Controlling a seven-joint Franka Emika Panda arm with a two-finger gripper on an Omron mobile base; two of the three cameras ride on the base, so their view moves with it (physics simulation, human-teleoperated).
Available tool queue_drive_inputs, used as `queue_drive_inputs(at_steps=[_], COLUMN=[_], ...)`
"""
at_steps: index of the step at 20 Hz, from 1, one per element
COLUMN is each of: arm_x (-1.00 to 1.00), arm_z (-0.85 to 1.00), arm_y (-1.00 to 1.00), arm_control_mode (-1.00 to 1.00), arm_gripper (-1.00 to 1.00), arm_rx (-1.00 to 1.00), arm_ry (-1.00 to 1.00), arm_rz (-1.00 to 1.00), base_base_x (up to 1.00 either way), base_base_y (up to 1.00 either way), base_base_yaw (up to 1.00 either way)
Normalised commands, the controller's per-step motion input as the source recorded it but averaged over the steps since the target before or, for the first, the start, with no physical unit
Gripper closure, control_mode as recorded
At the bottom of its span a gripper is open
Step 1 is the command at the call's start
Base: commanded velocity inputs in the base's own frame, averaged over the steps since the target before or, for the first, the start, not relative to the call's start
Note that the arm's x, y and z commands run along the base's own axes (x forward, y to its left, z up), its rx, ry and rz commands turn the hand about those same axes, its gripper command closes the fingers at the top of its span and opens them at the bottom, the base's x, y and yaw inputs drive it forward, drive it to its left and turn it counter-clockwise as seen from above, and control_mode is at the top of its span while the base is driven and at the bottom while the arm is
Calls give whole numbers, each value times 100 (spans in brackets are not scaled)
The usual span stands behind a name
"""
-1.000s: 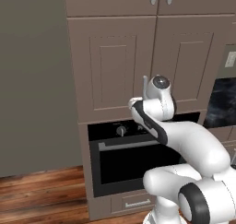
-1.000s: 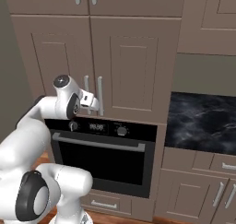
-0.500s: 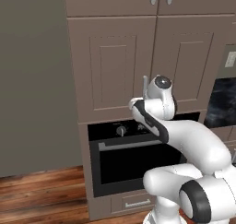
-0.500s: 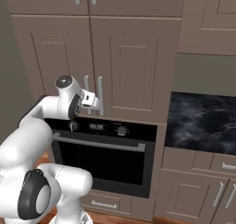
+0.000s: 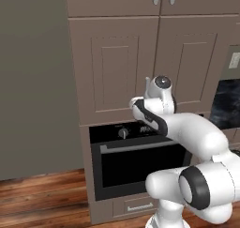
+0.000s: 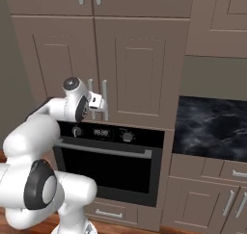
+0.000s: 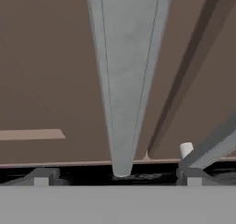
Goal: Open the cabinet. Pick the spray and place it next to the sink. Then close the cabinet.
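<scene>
Silver handle [image 7: 123, 80] between open hand [image 7: 117, 176] fingertips

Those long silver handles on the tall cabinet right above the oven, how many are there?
2. The left-door handle and the right-door handle stand side by side where the two doors meet, just above the oven. The robot's arm partly covers the left one.
</scene>
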Motion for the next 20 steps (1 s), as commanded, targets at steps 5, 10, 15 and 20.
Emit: queue_drive_inputs(at_steps=[5,10,15,20], arm_x=[33,36,34,9], arm_z=[0,-7,-33,-18], arm_y=[0,0,0,0], arm_control_mode=[-100,-100,-100,-100], arm_gripper=[-100,-100,-100,-100], arm_rx=[1,1,5,2], arm_ry=[0,-1,-11,-5], arm_rz=[0,-1,0,0], base_base_x=[0,0,0,0], base_base_y=[0,0,0,0], base_base_yaw=[0,0,0,0])
